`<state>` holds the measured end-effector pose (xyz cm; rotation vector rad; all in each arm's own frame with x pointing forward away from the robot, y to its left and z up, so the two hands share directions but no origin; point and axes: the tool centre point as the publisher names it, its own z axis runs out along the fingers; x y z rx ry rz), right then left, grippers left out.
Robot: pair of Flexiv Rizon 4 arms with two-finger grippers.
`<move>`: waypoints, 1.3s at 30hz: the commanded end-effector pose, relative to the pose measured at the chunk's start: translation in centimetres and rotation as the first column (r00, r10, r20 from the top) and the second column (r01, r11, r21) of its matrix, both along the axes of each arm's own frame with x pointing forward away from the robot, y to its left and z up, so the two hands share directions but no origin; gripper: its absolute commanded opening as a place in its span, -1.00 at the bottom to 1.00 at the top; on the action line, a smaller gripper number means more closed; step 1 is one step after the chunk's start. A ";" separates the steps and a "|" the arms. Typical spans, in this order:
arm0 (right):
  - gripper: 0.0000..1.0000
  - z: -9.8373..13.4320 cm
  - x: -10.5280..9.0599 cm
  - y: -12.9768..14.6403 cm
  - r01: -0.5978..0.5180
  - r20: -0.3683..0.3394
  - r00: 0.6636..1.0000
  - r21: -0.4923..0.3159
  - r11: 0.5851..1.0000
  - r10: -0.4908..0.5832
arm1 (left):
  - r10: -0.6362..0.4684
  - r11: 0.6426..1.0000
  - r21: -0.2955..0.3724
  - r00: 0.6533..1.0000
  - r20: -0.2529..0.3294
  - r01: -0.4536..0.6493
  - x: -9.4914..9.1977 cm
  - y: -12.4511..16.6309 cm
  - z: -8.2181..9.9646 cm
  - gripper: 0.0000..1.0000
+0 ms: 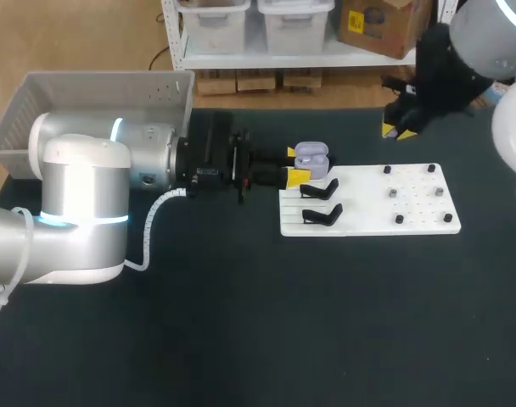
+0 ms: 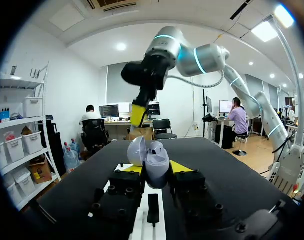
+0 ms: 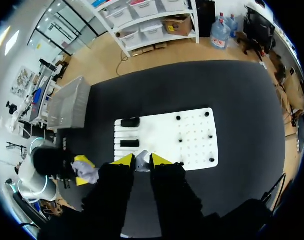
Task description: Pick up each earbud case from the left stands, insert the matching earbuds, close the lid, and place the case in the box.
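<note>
Between our left fingers point(image 2: 179, 166) sits the open earbud case point(image 2: 156, 165), pinched; our right fingers point(image 3: 123, 160), pinching an earbud point(image 3: 141, 161), hang well to its right.

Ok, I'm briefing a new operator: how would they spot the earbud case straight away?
On the dark table, find the white board. At its left end, beside two black stands, the left gripper holds the earbud case: the only pale lilac thing, rounded, with its lid open.

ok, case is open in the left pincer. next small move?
Probably bring the right pincer down toward the open earbud case: it seems to grip a small pale earbud, and hangs high above the table, away from the case the left pincer holds.
</note>
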<state>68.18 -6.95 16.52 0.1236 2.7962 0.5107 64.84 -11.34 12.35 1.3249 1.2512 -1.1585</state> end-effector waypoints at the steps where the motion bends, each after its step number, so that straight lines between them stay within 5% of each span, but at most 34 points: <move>1: -1.00 3.5 -3.3 0.8 -0.022 0.031 0.999 0.003 1.000 0.022 | 0.005 1.000 -0.003 1.000 0.003 -0.005 -0.1 0.0 -0.1 -1.00; 18: -1.00 3.0 -5.2 9.2 -0.270 -0.093 0.960 -0.065 0.961 0.264 | 0.005 1.000 -0.003 1.000 0.003 -0.005 -0.1 0.0 -0.1 -1.00; 39: -1.00 1.3 -5.2 12.4 -0.362 -0.142 0.929 -0.150 0.920 0.342 | 0.005 1.000 -0.003 1.000 0.003 -0.005 -0.1 0.0 -0.1 -1.00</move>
